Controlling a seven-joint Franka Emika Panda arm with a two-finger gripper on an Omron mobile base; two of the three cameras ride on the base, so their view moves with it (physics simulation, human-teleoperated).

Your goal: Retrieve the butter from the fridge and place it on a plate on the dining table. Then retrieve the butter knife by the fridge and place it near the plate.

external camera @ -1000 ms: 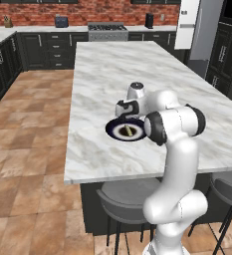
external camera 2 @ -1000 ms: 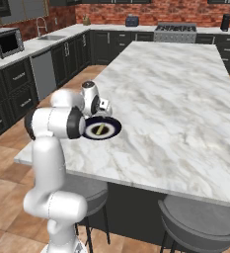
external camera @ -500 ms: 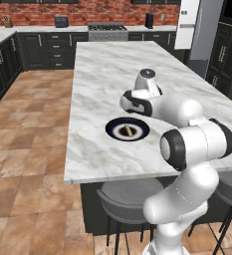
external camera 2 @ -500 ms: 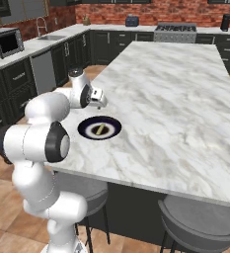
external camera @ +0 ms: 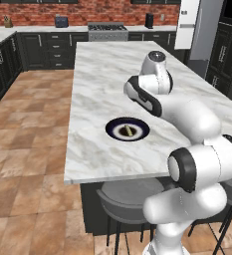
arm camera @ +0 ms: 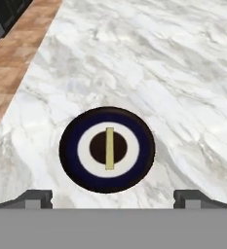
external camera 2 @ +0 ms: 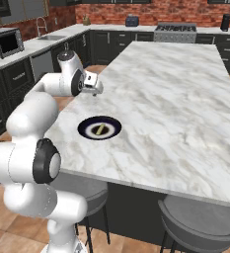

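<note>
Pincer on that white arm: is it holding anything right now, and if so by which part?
Nothing is held. The pincer stands open above the dining table, and the butter lies on the plate, apart from its fingertips.

A home kitchen: a marble island (external camera: 102,74) with stools (external camera 2: 200,222), and beyond it a stove (external camera: 107,31), dark cabinets (external camera: 43,47), brick wall (external camera: 87,12), sink (external camera 2: 50,37), microwave (external camera 2: 7,43) and fridge (external camera: 189,25).

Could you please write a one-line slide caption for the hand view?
Butter lies on the plate on the marble dining table, below the open gripper.
</note>
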